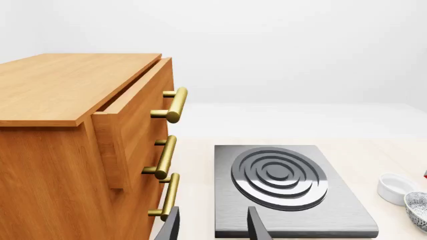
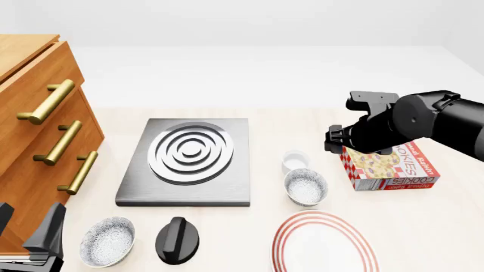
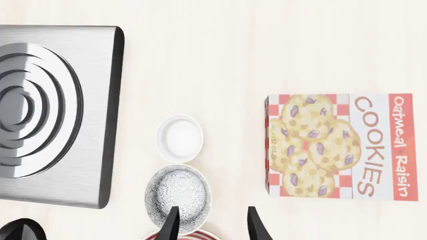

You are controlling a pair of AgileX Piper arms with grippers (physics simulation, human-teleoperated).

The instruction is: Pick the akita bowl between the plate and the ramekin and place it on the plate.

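The right gripper point(image 3: 212, 222) (fingers parted, empty) hangs to the right of the akita bowl point(image 3: 178, 198), fingertips in view.

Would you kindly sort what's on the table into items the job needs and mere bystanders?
Needed: speckled grey-white akita bowl, red-ringed white plate, small white ramekin.

Bystanders: second speckled bowl, steel hob, black knob, cookie box, wooden drawers.
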